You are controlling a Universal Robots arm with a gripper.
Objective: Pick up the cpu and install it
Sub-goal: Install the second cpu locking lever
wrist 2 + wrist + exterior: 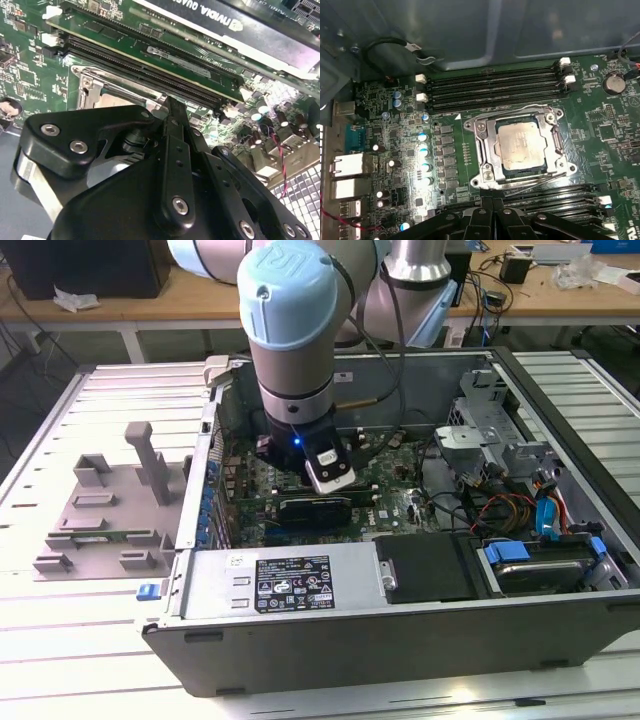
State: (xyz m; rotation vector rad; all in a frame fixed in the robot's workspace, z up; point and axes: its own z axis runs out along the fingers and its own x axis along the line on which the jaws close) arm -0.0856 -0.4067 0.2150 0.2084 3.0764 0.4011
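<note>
- The cpu is a small flat square with a dull, brushed silvery top. It lies inside the metal socket frame on the green motherboard in the first wrist view, level with the frame and slightly turned relative to the picture edges.
- The socket frame is bright stamped steel with thin wire levers along its sides. Long black memory slots with white end clips run on either side of it.
- Small round silver-topped capacitors stand in a column beside the socket, and a coin cell sits near the board's corner.
- In the second wrist view a long black expansion card lies across the board above the memory slots, matte with a pale lower edge.
- The computer case is grey sheet metal, lying open on a ribbed white table in the exterior view. A grey plastic fixture tray with blocky uprights rests to the exterior view's left of it.
- The arm, with glossy light-blue caps over silver tube, reaches steeply down into the case, its wrist pointing at the board.
- The gripper is matte black with screwed linkage bars. It hangs just over the board beside the socket, its fingers drawn together and holding nothing, clear of the chip.
</note>
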